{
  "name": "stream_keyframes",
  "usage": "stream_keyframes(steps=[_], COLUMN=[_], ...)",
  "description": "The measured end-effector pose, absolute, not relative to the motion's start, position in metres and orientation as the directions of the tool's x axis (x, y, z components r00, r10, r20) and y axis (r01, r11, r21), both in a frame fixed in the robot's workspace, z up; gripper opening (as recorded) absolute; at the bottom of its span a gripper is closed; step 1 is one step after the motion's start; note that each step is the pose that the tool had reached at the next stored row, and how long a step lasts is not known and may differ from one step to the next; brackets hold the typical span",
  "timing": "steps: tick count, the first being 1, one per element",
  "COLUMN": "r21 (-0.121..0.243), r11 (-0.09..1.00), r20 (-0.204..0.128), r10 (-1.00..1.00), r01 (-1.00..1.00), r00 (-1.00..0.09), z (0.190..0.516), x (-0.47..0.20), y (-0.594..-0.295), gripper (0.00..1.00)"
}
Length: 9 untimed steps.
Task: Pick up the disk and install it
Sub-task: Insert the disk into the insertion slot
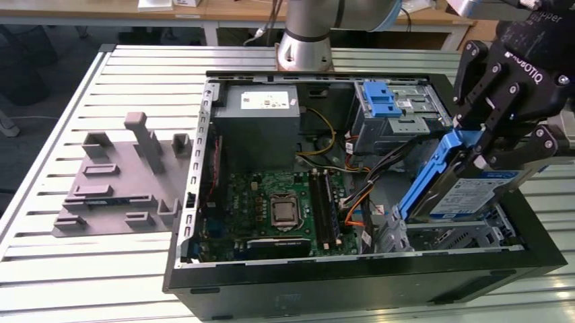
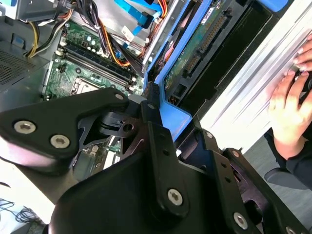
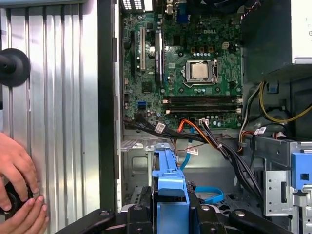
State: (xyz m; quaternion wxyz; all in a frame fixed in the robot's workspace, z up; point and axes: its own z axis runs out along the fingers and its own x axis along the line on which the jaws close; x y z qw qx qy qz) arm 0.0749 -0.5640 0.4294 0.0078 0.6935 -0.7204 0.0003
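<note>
Blue-railed and silver, the disk [image 1: 465, 194] was held tilted, pinched between the fingers of the gripper [image 1: 485, 151], with its lower end at the front bay of the open computer case [image 1: 359, 282] on the exterior view's right. It was located just beside the motherboard [image 1: 279, 202] and near the drive cage [image 1: 395, 111], while the power-supply box [image 1: 260, 124] was well apart. A person's hand [image 3: 17, 168] was seen on the slatted table [image 1: 108, 269] in the first wrist view.
</note>
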Motion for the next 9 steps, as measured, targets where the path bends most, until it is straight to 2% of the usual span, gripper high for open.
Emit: stream_keyframes(steps=[9], r21=[0.010], r11=[0.038], r20=[0.012], r10=[-0.999], r01=[-0.999], r00=[-0.038], z=[0.4188], x=[0.0749], y=[-0.5640], gripper=[0.36])
